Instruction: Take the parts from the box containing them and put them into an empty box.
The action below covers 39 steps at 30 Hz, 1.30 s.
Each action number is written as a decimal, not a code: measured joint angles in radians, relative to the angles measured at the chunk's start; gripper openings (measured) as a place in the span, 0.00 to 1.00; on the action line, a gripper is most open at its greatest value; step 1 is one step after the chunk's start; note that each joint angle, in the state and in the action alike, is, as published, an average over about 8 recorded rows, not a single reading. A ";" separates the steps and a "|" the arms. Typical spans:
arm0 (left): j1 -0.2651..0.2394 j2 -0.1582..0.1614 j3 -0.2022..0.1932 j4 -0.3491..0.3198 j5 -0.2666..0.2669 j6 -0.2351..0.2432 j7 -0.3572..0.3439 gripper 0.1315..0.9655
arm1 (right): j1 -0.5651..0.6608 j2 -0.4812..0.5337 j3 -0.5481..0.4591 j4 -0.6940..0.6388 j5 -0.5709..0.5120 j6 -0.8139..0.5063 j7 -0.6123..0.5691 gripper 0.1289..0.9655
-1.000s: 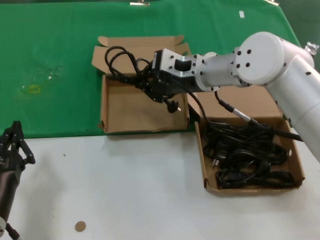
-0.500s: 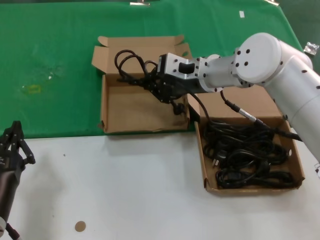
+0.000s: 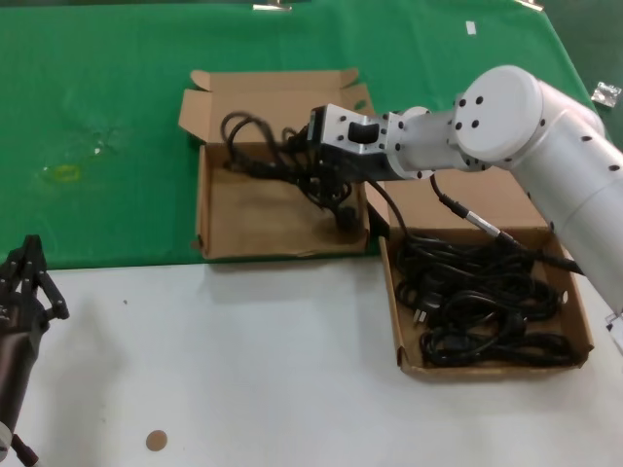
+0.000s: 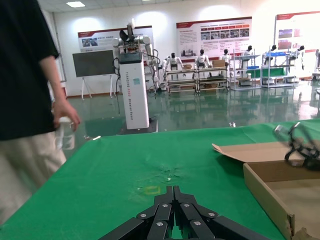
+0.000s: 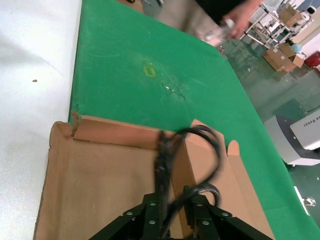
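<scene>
White jointed arm (image 3: 526,126), black screws

Two cardboard boxes sit on the work surface: the empty box (image 3: 255,219) and the box containing them (image 3: 574,321). One coiled cable (image 3: 255,156) hangs over the first. The second holds a tangled heap of parts (image 3: 482,297) too interlaced to count.

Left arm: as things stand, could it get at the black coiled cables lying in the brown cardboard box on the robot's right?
Probably not. The left hand sits parked at the table's left edge, and the black coiled cables in the right-hand brown cardboard box lie across the workspace, with the right arm stretched above that side.
</scene>
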 joint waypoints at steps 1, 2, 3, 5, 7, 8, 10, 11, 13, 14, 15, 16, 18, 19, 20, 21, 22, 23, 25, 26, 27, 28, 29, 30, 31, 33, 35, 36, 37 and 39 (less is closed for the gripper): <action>0.000 0.000 0.000 0.000 0.000 0.000 0.000 0.02 | 0.000 -0.001 0.000 -0.003 0.001 0.002 -0.002 0.09; 0.000 0.000 0.000 0.000 0.000 0.000 0.000 0.02 | 0.001 -0.002 0.001 -0.005 0.002 0.003 -0.004 0.10; 0.000 0.000 0.000 0.000 0.000 0.000 0.000 0.02 | 0.001 -0.003 0.001 -0.007 0.003 0.005 -0.006 0.10; 0.000 0.000 0.000 0.000 0.000 0.000 0.000 0.02 | 0.001 -0.005 0.002 -0.011 0.005 0.007 -0.010 0.12; 0.000 0.000 0.000 0.000 0.000 0.000 0.000 0.02 | 0.001 -0.006 0.003 -0.013 0.007 0.010 -0.014 0.15; 0.000 0.000 0.000 0.000 0.000 0.000 0.000 0.02 | 0.001 -0.007 0.004 -0.013 0.008 0.010 -0.015 0.17; 0.000 0.000 0.000 0.000 0.000 0.000 0.000 0.02 | 0.001 -0.007 0.005 -0.012 0.010 0.012 -0.016 0.20; 0.000 0.000 0.000 0.000 0.000 0.000 0.000 0.02 | 0.000 -0.006 0.006 -0.011 0.011 0.012 -0.015 0.22; 0.000 0.000 0.000 0.000 0.000 0.000 0.000 0.02 | 0.000 -0.005 0.007 -0.004 0.012 0.012 -0.011 0.24; 0.000 0.000 0.000 0.000 0.000 0.000 0.000 0.02 | -0.001 -0.003 0.008 0.001 0.012 0.011 -0.008 0.27; 0.000 0.000 0.000 0.000 0.000 0.000 0.000 0.02 | -0.002 -0.001 0.009 0.008 0.012 0.011 -0.003 0.29; 0.000 0.000 0.000 0.000 0.000 0.000 0.000 0.02 | -0.003 0.003 0.010 0.017 0.012 0.009 0.003 0.32; 0.000 0.000 0.000 0.000 0.000 0.000 0.000 0.02 | -0.007 0.010 0.013 0.039 0.011 0.006 0.018 0.38; 0.000 0.000 0.000 0.000 0.000 0.000 0.000 0.02 | -0.009 0.015 0.015 0.051 0.011 0.004 0.027 0.40; 0.000 0.000 0.000 0.000 0.000 0.000 0.000 0.02 | -0.012 0.019 0.017 0.064 0.010 0.002 0.036 0.43; 0.000 0.000 0.000 0.000 0.000 0.000 0.000 0.02 | -0.015 0.024 0.019 0.076 0.010 0.000 0.044 0.46; 0.000 0.000 0.000 0.000 0.000 0.000 0.000 0.02 | -0.017 0.028 0.021 0.088 0.010 -0.001 0.051 0.46; 0.000 0.000 0.000 0.000 0.000 0.000 0.000 0.02 | -0.019 0.032 0.023 0.098 0.010 -0.003 0.058 0.46; 0.000 0.000 0.000 0.000 0.000 0.000 0.000 0.02 | -0.023 0.037 0.025 0.111 0.010 -0.004 0.066 0.46; 0.000 0.000 0.000 0.000 0.000 0.000 0.000 0.02 | -0.024 0.038 0.026 0.115 0.010 -0.005 0.069 0.49; 0.000 0.000 0.000 0.000 0.000 0.000 0.000 0.02 | -0.024 0.039 0.027 0.118 0.010 -0.005 0.071 0.52; 0.000 0.000 0.000 0.000 0.000 0.000 0.000 0.02 | -0.025 0.040 0.027 0.119 0.010 -0.005 0.071 0.55; 0.000 0.000 0.000 0.000 0.000 0.000 0.000 0.03 | -0.026 0.040 0.027 0.121 0.011 -0.004 0.072 0.59; 0.000 0.000 0.000 0.000 0.000 0.000 0.000 0.03 | -0.028 0.040 0.029 0.122 0.012 -0.003 0.072 0.62; 0.000 0.000 0.000 0.000 0.000 0.000 0.000 0.04 | -0.032 0.040 0.030 0.125 0.014 -0.001 0.072 0.65; 0.000 0.000 0.000 0.000 0.000 0.000 0.000 0.04 | -0.041 0.041 0.035 0.132 0.019 0.006 0.072 0.72; 0.000 0.000 0.000 0.000 0.000 0.000 0.000 0.05 | -0.057 0.042 0.043 0.143 0.028 0.017 0.072 0.74; 0.000 0.000 0.000 0.000 0.000 0.000 0.000 0.06 | -0.067 0.043 0.048 0.149 0.033 0.024 0.071 0.76; 0.000 0.000 0.000 0.000 0.000 0.000 0.000 0.06 | -0.078 0.043 0.053 0.157 0.039 0.031 0.071 0.78; 0.000 0.000 0.000 0.000 0.000 0.000 0.000 0.08 | -0.101 0.044 0.064 0.173 0.051 0.047 0.070 0.83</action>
